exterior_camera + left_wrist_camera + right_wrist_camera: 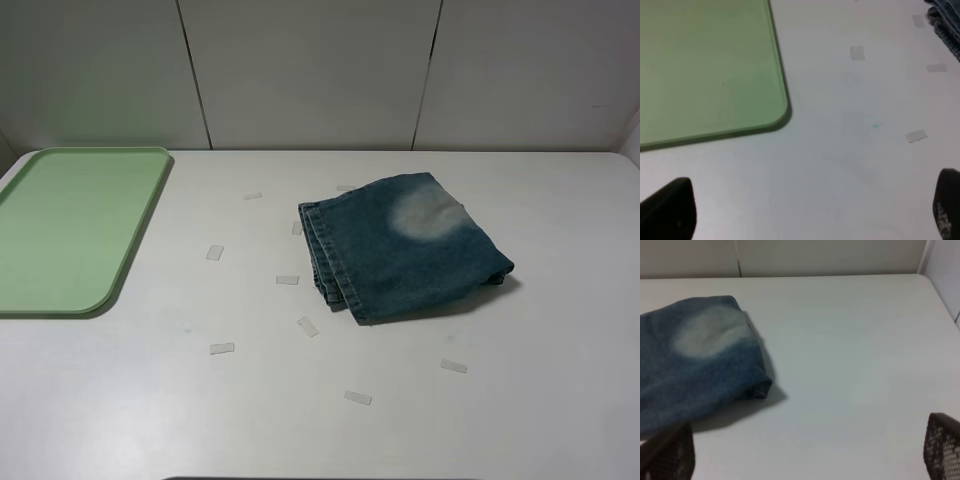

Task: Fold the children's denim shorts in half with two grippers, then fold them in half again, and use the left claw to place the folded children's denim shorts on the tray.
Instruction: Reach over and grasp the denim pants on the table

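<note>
The children's denim shorts [405, 247] lie folded into a compact stack on the white table, right of centre, a pale faded patch on top. They also show in the right wrist view [695, 365], and their layered edge shows in the left wrist view [946, 25]. The light-green tray [70, 230] lies empty at the table's left; its near corner shows in the left wrist view [705, 65]. Neither arm appears in the exterior high view. The left claw [807, 210] is open and empty over bare table near the tray's corner. The right gripper [807, 452] is open and empty, near the shorts' right side.
Several small clear tape strips [287, 280] lie flat on the table between tray and shorts and in front of them. A grey panelled wall [320, 70] stands behind the table. The table's right edge [940, 305] is well away from the right gripper.
</note>
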You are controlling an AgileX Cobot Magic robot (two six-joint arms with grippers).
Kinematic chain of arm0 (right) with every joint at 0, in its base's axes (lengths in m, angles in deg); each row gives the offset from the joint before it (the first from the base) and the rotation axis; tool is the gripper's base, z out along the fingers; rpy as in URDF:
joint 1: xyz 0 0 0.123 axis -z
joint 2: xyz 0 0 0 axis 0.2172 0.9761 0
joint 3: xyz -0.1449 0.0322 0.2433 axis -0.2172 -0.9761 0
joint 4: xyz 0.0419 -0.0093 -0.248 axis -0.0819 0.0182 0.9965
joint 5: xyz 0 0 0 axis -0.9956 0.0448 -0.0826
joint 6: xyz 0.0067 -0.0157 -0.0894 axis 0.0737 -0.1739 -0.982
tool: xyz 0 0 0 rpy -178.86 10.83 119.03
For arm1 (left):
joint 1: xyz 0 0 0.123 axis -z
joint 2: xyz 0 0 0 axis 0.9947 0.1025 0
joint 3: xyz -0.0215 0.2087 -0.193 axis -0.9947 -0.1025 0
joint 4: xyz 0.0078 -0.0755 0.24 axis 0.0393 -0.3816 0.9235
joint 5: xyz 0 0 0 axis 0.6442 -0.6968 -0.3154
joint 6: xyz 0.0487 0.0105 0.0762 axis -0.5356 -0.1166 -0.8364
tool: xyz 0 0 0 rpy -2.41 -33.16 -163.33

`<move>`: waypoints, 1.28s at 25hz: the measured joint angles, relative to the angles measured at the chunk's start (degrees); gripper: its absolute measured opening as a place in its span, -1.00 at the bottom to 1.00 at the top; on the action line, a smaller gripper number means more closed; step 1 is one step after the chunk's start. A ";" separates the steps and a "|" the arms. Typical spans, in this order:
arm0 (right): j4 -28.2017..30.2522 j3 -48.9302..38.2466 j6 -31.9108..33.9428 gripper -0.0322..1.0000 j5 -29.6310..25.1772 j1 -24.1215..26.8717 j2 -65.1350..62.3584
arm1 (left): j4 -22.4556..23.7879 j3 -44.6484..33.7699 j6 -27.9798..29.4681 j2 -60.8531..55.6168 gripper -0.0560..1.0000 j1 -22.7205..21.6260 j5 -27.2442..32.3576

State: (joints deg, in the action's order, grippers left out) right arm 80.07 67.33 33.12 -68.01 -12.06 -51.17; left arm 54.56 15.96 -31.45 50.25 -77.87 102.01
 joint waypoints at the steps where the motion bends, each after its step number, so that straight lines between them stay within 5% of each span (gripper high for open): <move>1: 0.00 0.00 0.00 0.41 0.00 0.00 0.00 | 0.00 0.00 0.00 0.00 0.89 0.00 0.00; 9: 0.00 0.00 0.00 0.41 0.00 0.00 0.00 | 0.31 1.73 0.00 1.54 0.89 0.00 0.00; 19: 0.00 0.00 0.00 0.41 0.00 0.00 0.00 | 1.10 11.96 0.00 25.06 0.88 0.00 -0.31; 32: 0.00 0.00 0.00 0.41 0.00 0.00 0.00 | -2.11 19.72 -1.79 53.47 0.88 0.55 -14.41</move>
State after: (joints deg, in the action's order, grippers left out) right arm 80.07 67.33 33.12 -68.01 -12.06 -51.17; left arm 52.44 35.68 -33.24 103.72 -77.32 87.60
